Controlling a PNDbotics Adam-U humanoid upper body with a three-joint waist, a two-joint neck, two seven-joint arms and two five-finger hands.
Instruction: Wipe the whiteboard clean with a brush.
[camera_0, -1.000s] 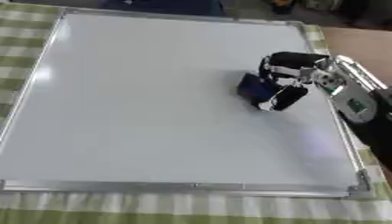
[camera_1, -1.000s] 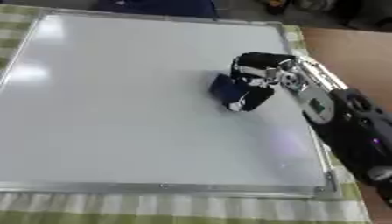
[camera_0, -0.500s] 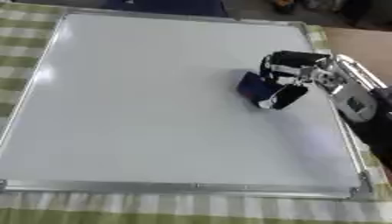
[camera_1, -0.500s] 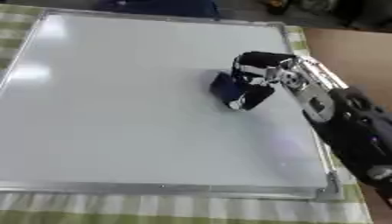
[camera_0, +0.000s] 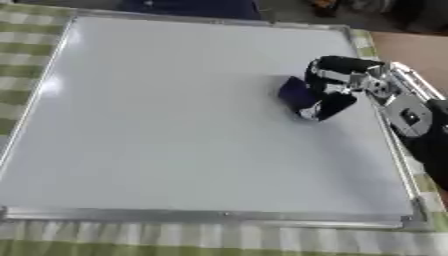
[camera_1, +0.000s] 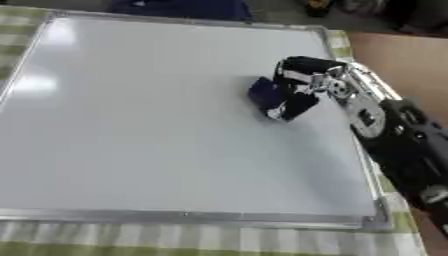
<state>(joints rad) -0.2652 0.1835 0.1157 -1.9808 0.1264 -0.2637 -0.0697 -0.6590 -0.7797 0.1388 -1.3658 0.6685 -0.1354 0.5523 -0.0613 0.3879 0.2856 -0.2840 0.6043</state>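
Observation:
A large whiteboard (camera_0: 166, 125) with a silver frame lies flat on the table and fills most of both views. Its surface looks plain white, with no marks that I can make out. A dark blue brush (camera_0: 297, 96) rests on the board at the right of centre. My right hand (camera_0: 337, 85) comes in from the right edge, its fingers curled round the brush from above and from the right. The black and silver forearm (camera_1: 385, 130) runs down along the board's right frame. No left hand shows in either view.
A green and white checked cloth (camera_0: 201, 240) covers the table around the board. Brown tabletop (camera_0: 407, 50) shows past the board's right edge. A dark blue shape (camera_0: 188, 7) lies beyond the far edge.
The right hand and the brush have moved a little to the right and toward the far edge of the board.

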